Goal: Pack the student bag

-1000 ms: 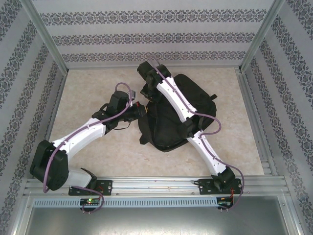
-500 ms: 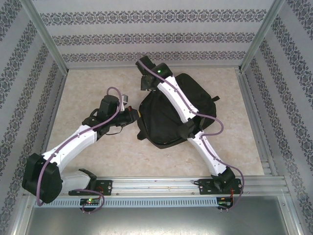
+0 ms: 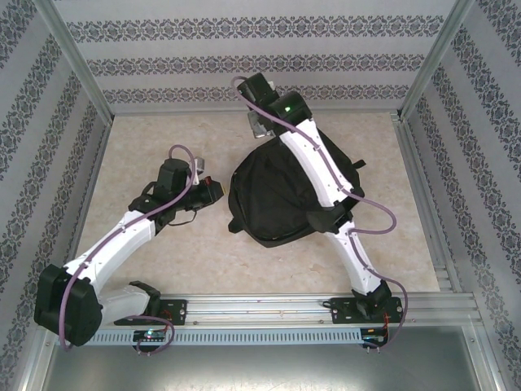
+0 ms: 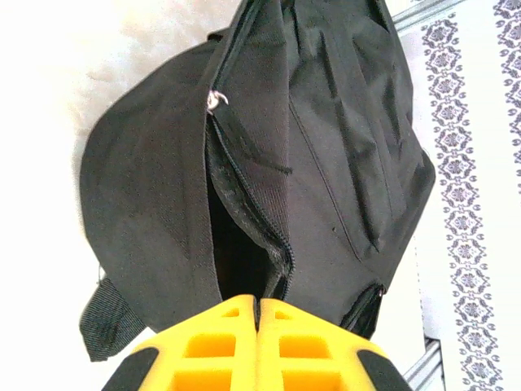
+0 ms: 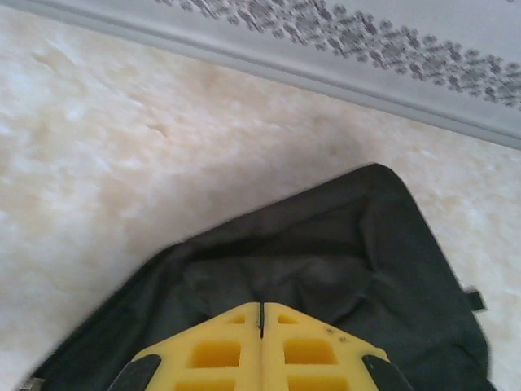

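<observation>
**A:** Jaws state?

**B:** Left jaws are seen pressed together, nothing clamped. Right jaws are shut tight too, and nothing is held.

**A:** Bag?

**B:** The student bag (image 3: 273,199) is laid flat on the table (image 3: 155,134). It is straight ahead of the left jaws, with the main opening (image 4: 244,252) gaping just past the tips. The zip pull (image 4: 216,99) is seen further ahead, up the seam. A strap loop (image 4: 104,319) is seen low to the left of those jaws. The bag's rounded end is seen just beneath and ahead of the right jaws, with bare table beyond. Contents can't be made out, as the opening is too dark.

**A:** Step in hand?

**B:** Zip closing is judged likely. The gap lies between the pull and the left jaws, so the pull is probably to be drawn back toward them.

**A:** How is it done cleanly?

**B:** The jaws must be parted first. The pull should be pinched squarely by its tab. The fabric past the pull should be pinned down by the right jaws so the seam is kept taut. The pull should be drawn along the seam line, not lifted. Slack lining should be kept clear of the teeth, since a snag is the likely failure.
</observation>
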You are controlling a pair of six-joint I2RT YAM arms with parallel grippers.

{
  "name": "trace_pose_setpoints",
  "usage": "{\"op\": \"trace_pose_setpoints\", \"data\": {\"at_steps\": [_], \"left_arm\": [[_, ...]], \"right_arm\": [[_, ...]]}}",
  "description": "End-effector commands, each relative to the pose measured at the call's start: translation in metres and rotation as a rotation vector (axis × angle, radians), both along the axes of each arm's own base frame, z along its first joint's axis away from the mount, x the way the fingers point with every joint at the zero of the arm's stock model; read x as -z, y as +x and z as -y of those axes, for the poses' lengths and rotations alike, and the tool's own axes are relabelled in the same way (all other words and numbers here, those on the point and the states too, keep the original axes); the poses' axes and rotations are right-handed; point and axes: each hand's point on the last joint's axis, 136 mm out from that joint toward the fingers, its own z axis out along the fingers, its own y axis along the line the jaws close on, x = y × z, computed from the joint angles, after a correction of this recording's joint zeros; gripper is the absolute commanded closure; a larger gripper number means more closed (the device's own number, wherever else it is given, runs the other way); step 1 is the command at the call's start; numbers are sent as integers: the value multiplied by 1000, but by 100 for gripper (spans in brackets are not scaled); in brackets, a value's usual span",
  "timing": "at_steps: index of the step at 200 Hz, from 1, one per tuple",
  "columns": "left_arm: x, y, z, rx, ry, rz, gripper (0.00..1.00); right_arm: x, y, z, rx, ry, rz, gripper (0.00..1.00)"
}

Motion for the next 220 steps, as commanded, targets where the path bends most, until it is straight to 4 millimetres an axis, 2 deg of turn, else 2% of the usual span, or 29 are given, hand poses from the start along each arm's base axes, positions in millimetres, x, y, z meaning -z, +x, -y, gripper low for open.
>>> {"op": "trace_pose_setpoints", "data": {"at_steps": [1,13,29,36,45,56,69,80,86,91,97,114,137,154,165,175,191,201,220], "left_arm": [[-3,14,-7,-14,63,11,98],[-4,21,-7,-23,72,3,91],[-7,35,-7,-49,83,9,88],[-8,42,-8,-67,89,15,82],[-10,52,-9,-92,100,19,73],[-10,65,-11,-113,127,24,63],[-9,80,-8,-111,142,26,51],[-5,92,0,-85,142,17,39],[1,99,6,-61,143,2,35],[5,105,11,-38,146,-9,33],[13,111,18,-14,151,-30,30],[34,126,28,35,189,-67,28],[59,142,32,92,266,-101,28],[66,146,51,168,212,-113,31],[70,145,61,199,167,-124,36],[74,144,65,206,159,-139,45],[81,137,58,178,191,-169,64],[83,130,53,152,191,-181,74],[85,108,45,105,145,-200,86]], "right_arm": [[9,-13,20,-43,-154,-69,98],[9,-23,31,-32,-226,-77,89],[8,-37,55,12,-320,-88,75],[5,-44,65,37,-315,-84,68],[13,-57,74,49,-285,-97,60],[21,-74,83,56,-177,-90,49],[32,-95,96,98,5,-77,45],[51,-112,106,144,188,-64,41],[68,-119,114,184,281,-73,39],[72,-125,121,222,380,-65,38],[92,-135,128,262,481,-100,36],[127,-143,148,350,712,-153,35],[154,-141,167,390,809,-161,34],[164,-130,169,379,839,-160,32],[170,-121,169,370,844,-172,33],[177,-111,169,369,847,-186,35],[181,-91,170,340,825,-187,38],[178,-76,168,309,803,-185,40],[168,-47,157,226,791,-190,44]]}}
